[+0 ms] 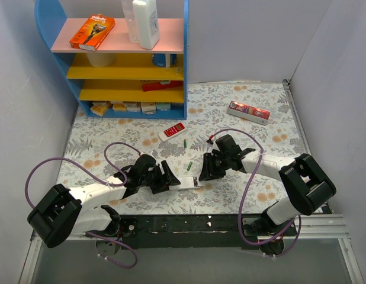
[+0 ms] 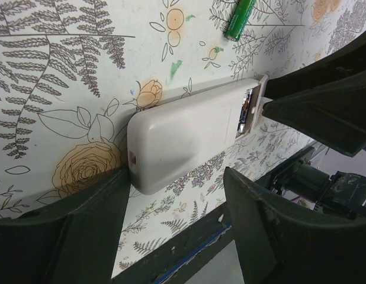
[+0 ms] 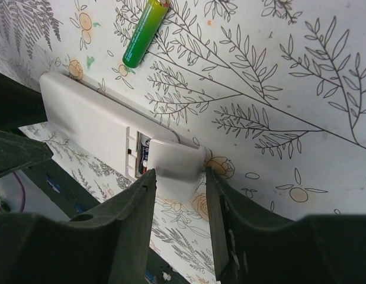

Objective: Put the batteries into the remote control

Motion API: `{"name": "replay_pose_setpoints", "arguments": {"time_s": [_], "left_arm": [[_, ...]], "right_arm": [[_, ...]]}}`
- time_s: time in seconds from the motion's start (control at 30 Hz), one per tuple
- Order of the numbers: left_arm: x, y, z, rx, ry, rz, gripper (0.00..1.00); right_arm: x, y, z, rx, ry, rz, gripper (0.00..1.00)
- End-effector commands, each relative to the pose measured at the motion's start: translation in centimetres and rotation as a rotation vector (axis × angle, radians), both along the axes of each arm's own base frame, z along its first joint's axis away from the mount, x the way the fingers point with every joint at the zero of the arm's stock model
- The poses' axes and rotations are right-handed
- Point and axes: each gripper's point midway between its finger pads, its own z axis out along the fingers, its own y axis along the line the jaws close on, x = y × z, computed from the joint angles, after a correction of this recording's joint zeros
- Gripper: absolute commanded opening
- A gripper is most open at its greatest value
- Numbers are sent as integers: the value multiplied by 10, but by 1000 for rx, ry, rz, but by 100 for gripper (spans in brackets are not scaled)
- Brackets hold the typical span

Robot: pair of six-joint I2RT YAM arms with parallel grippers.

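Your remote control [image 1: 186, 185] lay back up on the flowered table [image 1: 272, 142], near the front edge and between your two arms. In the top view its long axis ran roughly left to right, and the battery end pointed toward your right arm. Your right gripper [image 3: 179, 176] was clamped on the battery cover [image 3: 177, 163] at that end, one finger on each side. The cover sat partly slid off, so a strip of the compartment [image 3: 138, 155] showed beside it. Your left gripper [image 2: 176, 177] was released. Its fingers [image 2: 76, 231] were spread wide on either side of the remote's plain rounded end, and I could not tell whether either of them touched it. One green battery [image 1: 189, 166] lay loose on the table just beyond the remote, pointing roughly away from you. A second battery [image 1: 186, 144] lay farther back, near the red remote [image 1: 172, 130].
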Motion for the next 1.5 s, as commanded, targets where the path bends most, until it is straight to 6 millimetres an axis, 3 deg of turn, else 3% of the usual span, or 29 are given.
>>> {"name": "replay_pose_setpoints", "arguments": {"time_s": [0.0,0.2,0.67,1.17,1.47], "left_arm": [[-13,22,-31,124,52,10,64],[-13,22,-31,127,53,8,63],[-14,20,-30,126,48,3,58],[-14,19,-29,127,44,4,57],[-14,20,-28,124,38,13,58]], "right_arm": [[8,-1,-2,-56,-50,7,47],[0,1,-8,-79,-33,35,45],[-10,9,0,-123,-32,69,34],[-18,9,-6,-294,-35,150,34],[-12,13,14,-281,-69,158,36]]}}
